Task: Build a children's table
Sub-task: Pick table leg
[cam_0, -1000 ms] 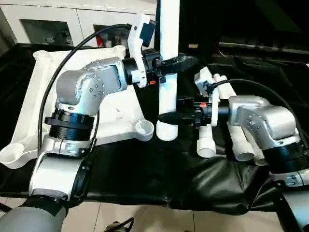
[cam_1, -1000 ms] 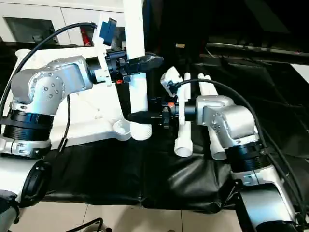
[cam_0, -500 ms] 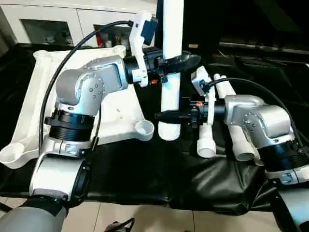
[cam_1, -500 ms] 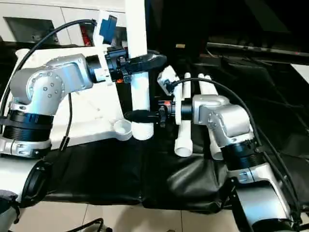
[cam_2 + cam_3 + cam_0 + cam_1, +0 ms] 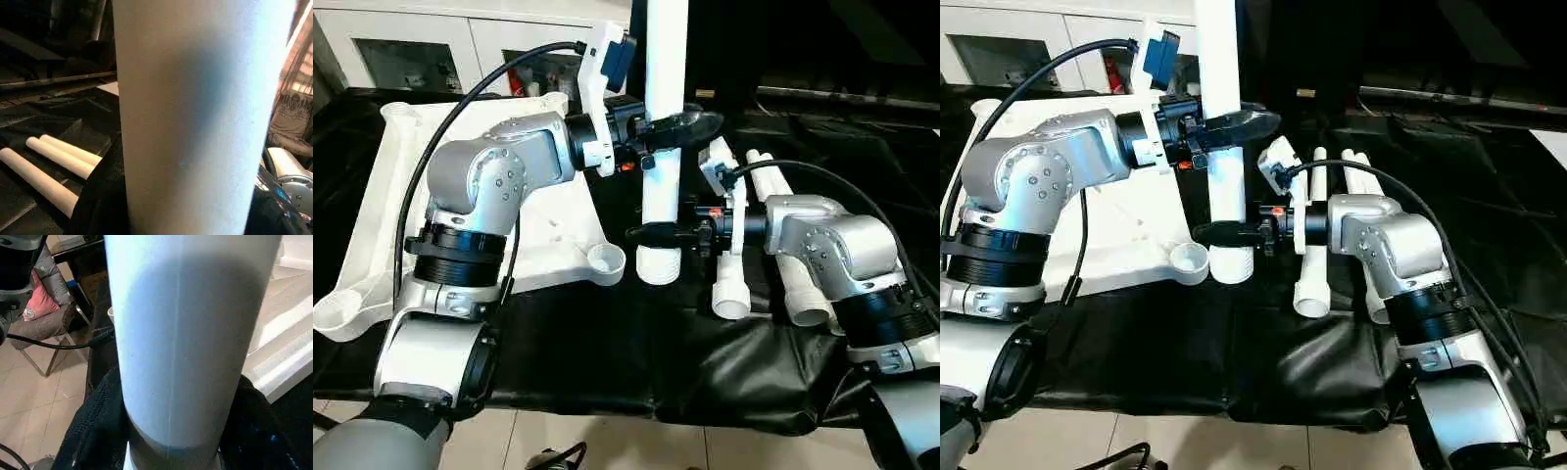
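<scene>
One white tubular leg (image 5: 663,186) stands upright over the black cloth, its flared end (image 5: 658,264) just right of the tabletop's near corner socket (image 5: 605,259). My left gripper (image 5: 680,122) is shut on the leg's upper part. Low down, just above the flare, my right gripper (image 5: 648,235) is shut on the same leg. The white tabletop (image 5: 401,196) lies underside up on the left. The held leg (image 5: 195,122) looms close in the left wrist view, and the leg (image 5: 186,333) does the same in the right wrist view.
Three spare legs (image 5: 732,284) lie side by side on the black cloth (image 5: 636,362) under my right forearm; the legs (image 5: 54,161) also show past the left gripper. A white cabinet (image 5: 421,54) with glass doors stands behind the tabletop. Tiled floor runs along the near edge.
The whole leg has shifted slightly to the right, its tilt about unchanged. My right gripper has slid a little left.
</scene>
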